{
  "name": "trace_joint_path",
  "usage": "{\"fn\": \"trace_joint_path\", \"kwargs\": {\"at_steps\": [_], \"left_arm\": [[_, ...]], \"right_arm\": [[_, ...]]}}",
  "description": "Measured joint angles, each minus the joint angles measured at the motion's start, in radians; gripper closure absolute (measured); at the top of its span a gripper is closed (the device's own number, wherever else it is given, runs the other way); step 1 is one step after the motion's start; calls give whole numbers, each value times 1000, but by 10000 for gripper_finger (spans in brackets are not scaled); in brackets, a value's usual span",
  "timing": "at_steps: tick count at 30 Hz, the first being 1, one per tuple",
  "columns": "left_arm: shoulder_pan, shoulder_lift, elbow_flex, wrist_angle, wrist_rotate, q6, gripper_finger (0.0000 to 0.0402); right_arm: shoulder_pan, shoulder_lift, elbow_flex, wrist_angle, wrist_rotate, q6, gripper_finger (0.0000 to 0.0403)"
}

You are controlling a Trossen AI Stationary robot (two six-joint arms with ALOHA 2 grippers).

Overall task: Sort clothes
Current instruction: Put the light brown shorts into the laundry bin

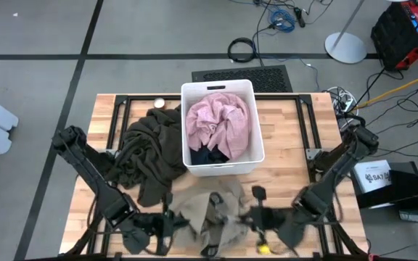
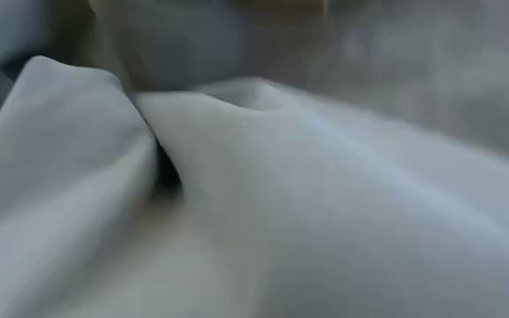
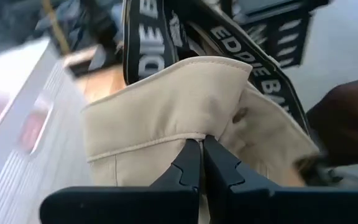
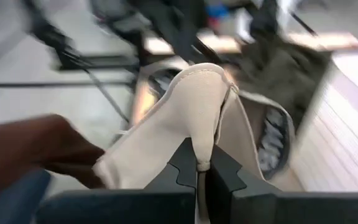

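Just in front of the white rectangular plastic bin (image 1: pixel 220 165), the left claw (image 3: pixel 201 163) and right claw (image 4: pixel 197 167) each clench the beige fabric garment with lettered waistband (image 1: pixel 216 205). It seems already lifted; next it likely needs laying down on the table and letting go.

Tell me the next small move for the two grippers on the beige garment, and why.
Probably lower both together to lay the garment on the table, then open them. The left gripper and the right gripper are each shut on an edge of the beige garment, which hangs bunched between them near the table's front edge. It is already up off the table, so it can be laid down in front of the white bin.
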Motion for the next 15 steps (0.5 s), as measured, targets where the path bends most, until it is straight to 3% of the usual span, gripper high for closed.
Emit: {"fn": "trace_joint_path", "kwargs": {"at_steps": [3,7,12,15], "left_arm": [[28,5,0,-142,8,-121,398],[60,62,0,-288,70,-256,398],[82,154,0,-294,210,-247,392],[99,209,0,-296,245,-228,391]], "right_arm": [[-52,34,0,-109,-21,97,403],[-98,110,0,-134,-125,161,403],[-133,215,0,-168,-289,237,403],[-145,274,0,-211,-368,309,403]]}}
